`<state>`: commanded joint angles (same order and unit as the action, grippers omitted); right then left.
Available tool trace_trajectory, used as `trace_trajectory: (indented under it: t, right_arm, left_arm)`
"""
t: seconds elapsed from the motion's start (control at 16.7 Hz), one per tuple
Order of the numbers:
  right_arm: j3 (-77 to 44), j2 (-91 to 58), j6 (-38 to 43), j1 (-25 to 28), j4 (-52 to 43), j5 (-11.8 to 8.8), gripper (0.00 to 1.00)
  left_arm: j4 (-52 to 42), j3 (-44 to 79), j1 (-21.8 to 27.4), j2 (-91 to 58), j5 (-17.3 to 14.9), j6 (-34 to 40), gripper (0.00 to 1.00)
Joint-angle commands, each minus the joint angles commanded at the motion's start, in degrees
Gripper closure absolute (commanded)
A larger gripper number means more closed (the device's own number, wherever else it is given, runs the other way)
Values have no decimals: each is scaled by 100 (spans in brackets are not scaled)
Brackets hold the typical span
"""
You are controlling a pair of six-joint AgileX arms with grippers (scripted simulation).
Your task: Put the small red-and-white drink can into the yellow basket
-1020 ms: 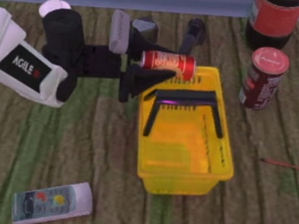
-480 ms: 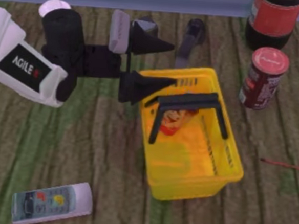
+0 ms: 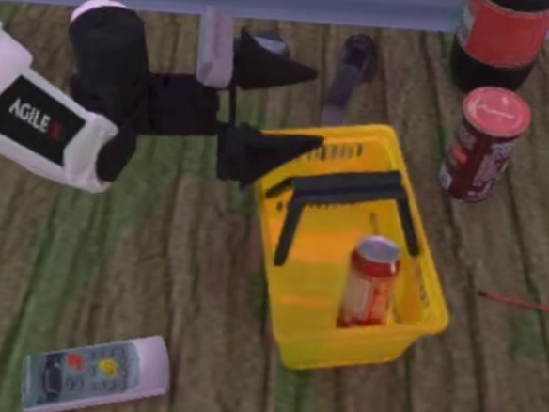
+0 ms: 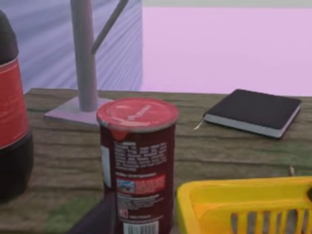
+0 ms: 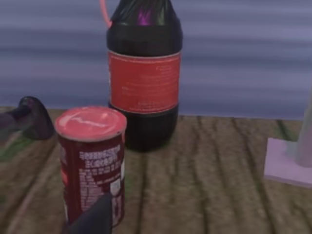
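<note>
The small red-and-white drink can (image 3: 369, 282) stands roughly upright inside the yellow basket (image 3: 298, 344), toward its front right part, silver top up. The basket's black handles (image 3: 346, 187) lie folded across its back half. My left gripper (image 3: 319, 109) hangs open and empty over the basket's back left corner, one finger over the rim and the other behind it. In the left wrist view the basket's yellow rim (image 4: 243, 197) shows. My right arm is outside the top view; its wrist camera faces the back right of the table.
A dark-red canister with a red lid (image 3: 484, 143) (image 4: 139, 161) (image 5: 92, 161) stands right of the basket, a big cola bottle (image 3: 508, 38) (image 5: 144, 73) behind it. A dark tool (image 3: 350, 68) lies behind the basket. A labelled container lies front left, a red pencil (image 3: 522, 302) right.
The left gripper opened and the can fell into the basket, tumbling from lying under the handles to standing near the front. The basket slid slightly right. The left arm drew back a little.
</note>
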<state>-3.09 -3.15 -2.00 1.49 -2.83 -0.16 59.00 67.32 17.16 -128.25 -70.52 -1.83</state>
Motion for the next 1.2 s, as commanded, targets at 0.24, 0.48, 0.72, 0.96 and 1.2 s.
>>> trace_trajectory:
  t: [0.24, 0.48, 0.72, 0.96, 1.2]
  right_arm:
    - [-1128, -1149, -643, 438, -919, -12, 0]
    - [-3026, -3135, -1597, 1055, -2302, -2, 0]
    - [-5283, -5541, -2680, 1757, -3890, 0, 0]
    - [-7615, -8069, -3779, 2473, -5503, -7, 0]
    - [-9612, -10217, -4720, 3087, -6850, -5, 0]
  left_arm:
    - [-593, -570, -192, 1165, 679, 162, 0]
    - [-1561, -1553, -498, 2990, 1734, 348, 0]
    - [-2791, -2876, -861, 5300, 3047, 487, 0]
    - [-4019, -4273, -1218, 7864, 4403, 524, 0]
    - [-4977, -5449, -1507, 10256, 5586, 449, 0]
